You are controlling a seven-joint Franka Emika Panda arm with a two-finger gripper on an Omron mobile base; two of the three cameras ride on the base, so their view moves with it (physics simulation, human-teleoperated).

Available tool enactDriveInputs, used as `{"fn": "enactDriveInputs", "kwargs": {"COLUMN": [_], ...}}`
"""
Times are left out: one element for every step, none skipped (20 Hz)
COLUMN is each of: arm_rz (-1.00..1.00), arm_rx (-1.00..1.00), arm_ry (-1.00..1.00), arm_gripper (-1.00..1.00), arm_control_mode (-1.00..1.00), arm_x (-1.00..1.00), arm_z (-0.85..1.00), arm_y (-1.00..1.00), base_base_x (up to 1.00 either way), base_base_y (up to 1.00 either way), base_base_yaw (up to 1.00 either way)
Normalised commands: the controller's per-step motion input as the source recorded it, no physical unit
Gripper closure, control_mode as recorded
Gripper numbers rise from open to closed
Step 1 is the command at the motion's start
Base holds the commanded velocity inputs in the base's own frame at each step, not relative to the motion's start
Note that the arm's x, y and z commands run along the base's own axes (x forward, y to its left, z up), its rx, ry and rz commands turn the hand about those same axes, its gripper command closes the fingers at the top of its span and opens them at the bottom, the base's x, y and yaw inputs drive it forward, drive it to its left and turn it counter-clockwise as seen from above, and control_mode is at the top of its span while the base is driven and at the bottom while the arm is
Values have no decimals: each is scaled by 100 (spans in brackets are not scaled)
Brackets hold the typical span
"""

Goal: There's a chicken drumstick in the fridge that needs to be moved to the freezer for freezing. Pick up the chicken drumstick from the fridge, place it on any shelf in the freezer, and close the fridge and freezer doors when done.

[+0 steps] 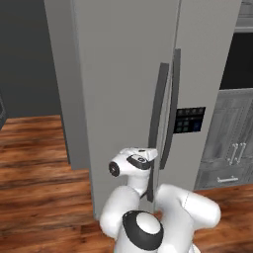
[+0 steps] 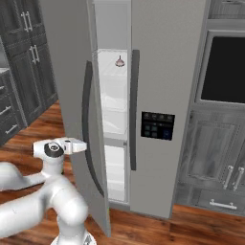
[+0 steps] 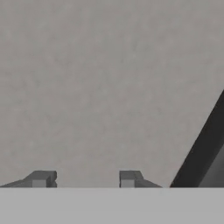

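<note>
The fridge door (image 2: 72,95) stood ajar, its dark handle (image 2: 87,129) just right of the gripper (image 3: 83,177). The fingers (image 3: 41,178) faced the grey panel with a gap between them, holding nothing. White shelves (image 2: 114,103) showed through the opening; the drumstick could not be made out. The freezer door (image 2: 162,95) was closed.

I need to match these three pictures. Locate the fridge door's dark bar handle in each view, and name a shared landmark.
Left base view: fridge door handle, right of centre, the left of the two dark bars.
Right base view: left of centre, a tall bar running down the picture.
Hand view: probably the dark diagonal bar at the right edge.
Shared landmark: black dispenser panel, right of the handle in both base views.
</note>
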Motion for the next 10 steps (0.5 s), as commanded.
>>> {"fn": "enactDriveInputs", "kwargs": {"arm_rz": [14, 15, 15, 15, 15, 15, 16, 16, 17, 17], "arm_rx": [12, 12, 12, 13, 13, 12, 12, 12, 13, 12], "arm_ry": [5, 4, 5, 5, 4, 4, 5, 4, 3, 1], "arm_gripper": [-100, -100, -100, -100, -100, -100, -100, -100, -100, -100], "arm_control_mode": [-100, -100, -100, -100, -100, -100, -100, -100, -100, -100], "arm_x": [32, 32, 34, 35, 36, 34, 39, 39, 39, 39], "arm_z": [0, 0, 0, 0, 0, 0, 0, 0, 0, 0], "arm_y": [-100, -100, -100, -100, -100, -100, -99, -99, -100, -100], "base_base_x": [0, 0, 0, 0, 0, 0, 0, 0, 0, 0], "base_base_y": [0, 0, 0, 0, 0, 0, 0, 0, 0, 0], "base_base_yaw": [0, 0, 0, 0, 0, 0, 0, 0, 0, 0]}}
